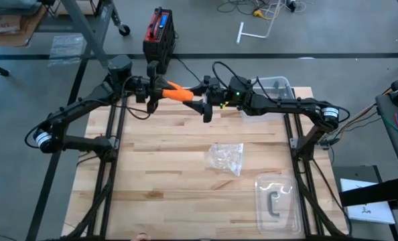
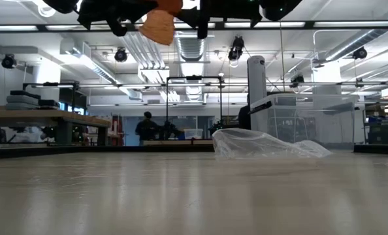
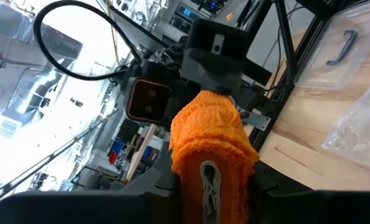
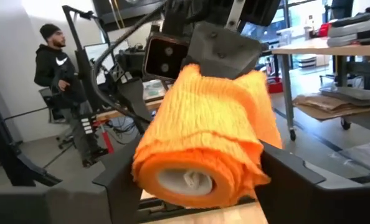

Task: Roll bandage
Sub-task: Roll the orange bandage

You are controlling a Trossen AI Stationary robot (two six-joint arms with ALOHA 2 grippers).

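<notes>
The orange bandage (image 1: 177, 92) hangs in the air above the table's far edge, stretched between my two grippers. My left gripper (image 1: 156, 90) is shut on one end; from there the band (image 3: 210, 124) runs toward the right gripper. At the other end it is wound into a thick roll (image 4: 200, 134) with a pale core, which sits between the fingers of my right gripper (image 1: 199, 100). In the low view only an orange corner (image 2: 159, 26) shows at the top, high above the table. My left gripper pinches the flattened end of the bandage (image 3: 208, 177) between its two fingers, coming level from the table's left, with several layers in the hold. The bandage is lifted clear. My right gripper has the roll's sides (image 4: 144, 158) between its two fingers (image 4: 116, 183), level from the right. The roll lies along the fingers, its core end toward the wrist, clear of the table.
A crumpled clear plastic wrapper (image 1: 227, 158) lies in the middle of the table. A clear lid lies near the front right corner, and a clear bin (image 1: 274, 86) stands at the far right. A person (image 4: 57, 62) stands beyond the table.
</notes>
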